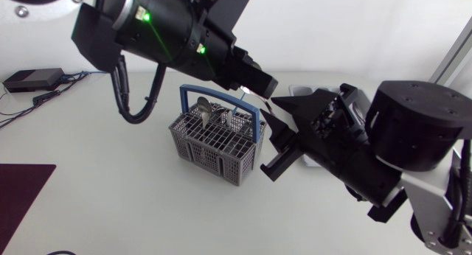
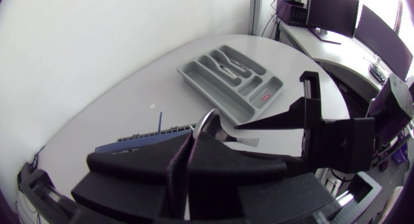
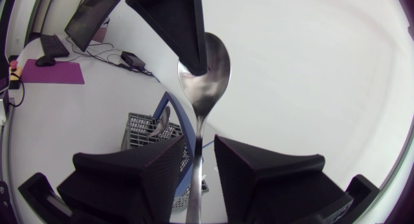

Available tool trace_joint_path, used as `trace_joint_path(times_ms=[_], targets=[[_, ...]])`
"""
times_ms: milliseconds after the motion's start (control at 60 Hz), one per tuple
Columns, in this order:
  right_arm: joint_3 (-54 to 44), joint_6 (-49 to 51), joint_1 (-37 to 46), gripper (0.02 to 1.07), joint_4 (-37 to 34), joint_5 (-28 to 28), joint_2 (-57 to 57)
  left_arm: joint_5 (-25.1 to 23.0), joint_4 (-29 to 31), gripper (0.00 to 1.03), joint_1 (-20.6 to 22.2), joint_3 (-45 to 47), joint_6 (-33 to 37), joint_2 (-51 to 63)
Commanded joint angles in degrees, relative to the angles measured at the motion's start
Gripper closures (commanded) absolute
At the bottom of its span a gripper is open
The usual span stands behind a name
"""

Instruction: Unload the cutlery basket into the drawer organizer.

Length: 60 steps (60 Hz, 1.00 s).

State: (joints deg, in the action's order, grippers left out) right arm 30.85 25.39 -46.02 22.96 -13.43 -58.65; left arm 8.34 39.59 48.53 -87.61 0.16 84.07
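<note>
Hanging above the cutlery basket point(image 1: 217, 141), the left arm slants down from the upper left, and the left gripper point(image 1: 262, 84) meets the right gripper point(image 3: 200, 146) tip to tip. The left fingers are clamped on the bowl of a spoon point(image 3: 208, 65) held in the air. Its handle runs between the right fingers, which stand parted with a gap showing. The drawer organizer point(image 2: 229, 81) lies beyond the basket.

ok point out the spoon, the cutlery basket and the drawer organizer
spoon point(image 3: 212, 65), right wrist view, on its bowl
cutlery basket point(image 1: 210, 148), head view, on the grey mesh front wall
drawer organizer point(image 2: 206, 81), left wrist view, on a bare outer compartment
</note>
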Motion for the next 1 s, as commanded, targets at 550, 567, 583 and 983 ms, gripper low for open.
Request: trace_joint_path(times_ms=[550,567,583,983], targets=[[2.2,0.5,0.1,1.01,-0.3,-1.5,-2.8,-1.3,-0.1,0.78,-0.2,-1.3,-1.7,1.2],[2.0,0.4,0.1,1.01,-0.6,-1.5,-2.6,-1.3,-0.1,0.72,-0.2,-1.4,-1.7,1.2],[1.9,0.3,0.1,1.01,-0.8,-1.4,-2.5,-1.3,-0.1,0.67,0.0,-1.6,-1.7,1.2],[-2.1,-0.5,11.7,1.01,-12.4,5.5,7.1,-1.2,-1.4,0.12,-9.3,-6.1,2.5,-0.9]])
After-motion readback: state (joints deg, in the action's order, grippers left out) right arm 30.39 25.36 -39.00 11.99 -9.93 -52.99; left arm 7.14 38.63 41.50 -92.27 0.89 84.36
